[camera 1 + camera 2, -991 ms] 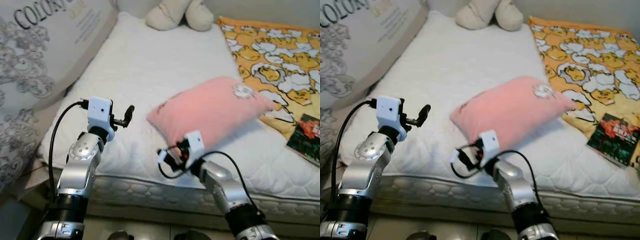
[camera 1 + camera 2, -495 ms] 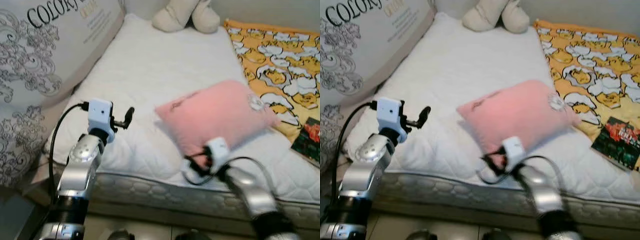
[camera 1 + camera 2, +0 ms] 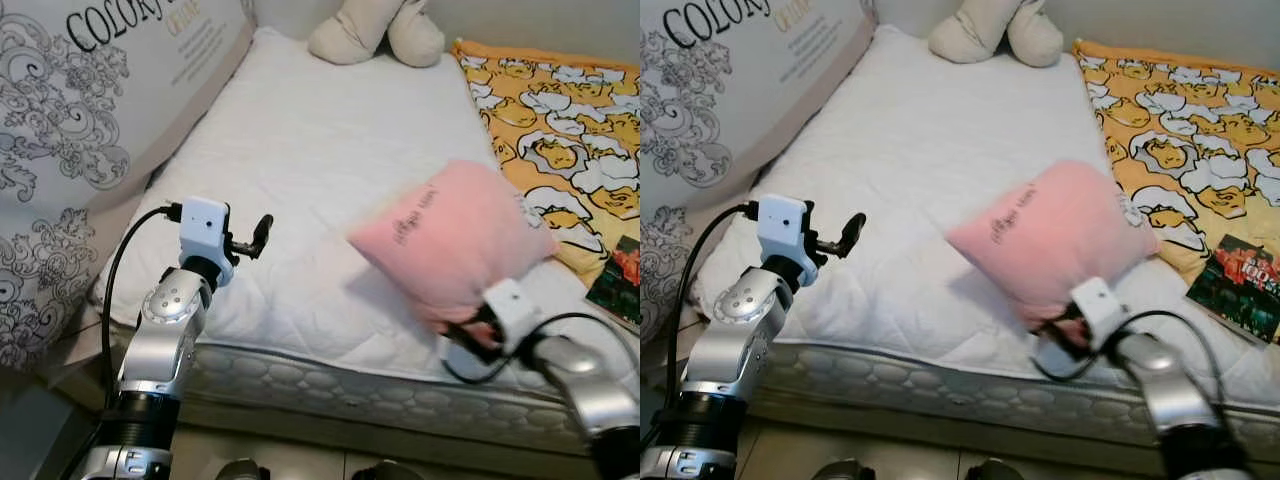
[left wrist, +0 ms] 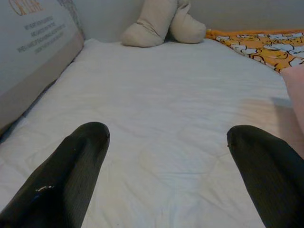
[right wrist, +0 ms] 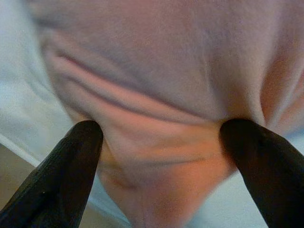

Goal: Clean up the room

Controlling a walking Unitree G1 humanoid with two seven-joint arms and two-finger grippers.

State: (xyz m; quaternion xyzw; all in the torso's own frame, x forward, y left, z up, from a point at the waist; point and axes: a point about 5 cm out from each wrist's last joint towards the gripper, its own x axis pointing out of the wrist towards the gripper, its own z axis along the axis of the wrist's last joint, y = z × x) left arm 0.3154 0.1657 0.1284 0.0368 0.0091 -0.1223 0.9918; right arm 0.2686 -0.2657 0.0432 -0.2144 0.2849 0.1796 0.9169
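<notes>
Two arms up over the bed (image 3: 300, 150), and only the right one's doing anything. From the head camera, the right gripper (image 3: 470, 330) has the near corner of the pink pillow (image 3: 450, 240) pinched, with the pillow tipped up on the near right part of the white quilted mattress, just left of the yellow cartoon blanket (image 3: 560, 110). Looks like the pick-up step of the tidying is in hand. My guess is the next move calls for a lift without the soft corner slipping out, then carrying it a little further right by the yellow blanket. A book (image 3: 622, 280) lies far right on the blanket, and a big printed cushion (image 3: 80, 120) leans on the left.

Left wrist camera: the left gripper (image 4: 166, 175) hangs with its fingers wide apart above smooth white sheet, holding nothing.

Right wrist camera: black ribbed fingers (image 5: 71, 166) sit on either side of a bunched fold of squishy, wrinkled pink fabric.
</notes>
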